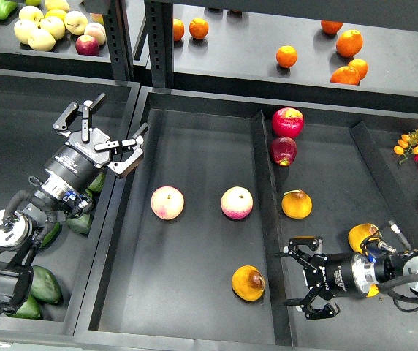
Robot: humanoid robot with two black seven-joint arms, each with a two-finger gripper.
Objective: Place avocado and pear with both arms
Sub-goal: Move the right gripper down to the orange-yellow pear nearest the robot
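Observation:
The pear [248, 283], yellow-orange with a dark blotch, lies at the front of the middle tray [194, 322]. My right gripper [289, 278] is open and empty, just right of the pear, across the divider. A similar yellow-orange fruit [297, 204] lies farther back in the right compartment. Dark green avocados [46, 284] lie in the left bin, partly hidden under my left arm; I cannot tell which is the task's avocado. My left gripper [115, 117] is open and empty, raised over the left bin's right wall.
Two pink-yellow round fruits [167, 202] [237, 202] lie mid-tray. Two red apples [287, 122] sit at the back right. More yellow fruits [362, 237] lie by my right arm. Oranges [350, 43] and apples [44, 28] are on the back shelf. Chillies [416, 146] lie at far right.

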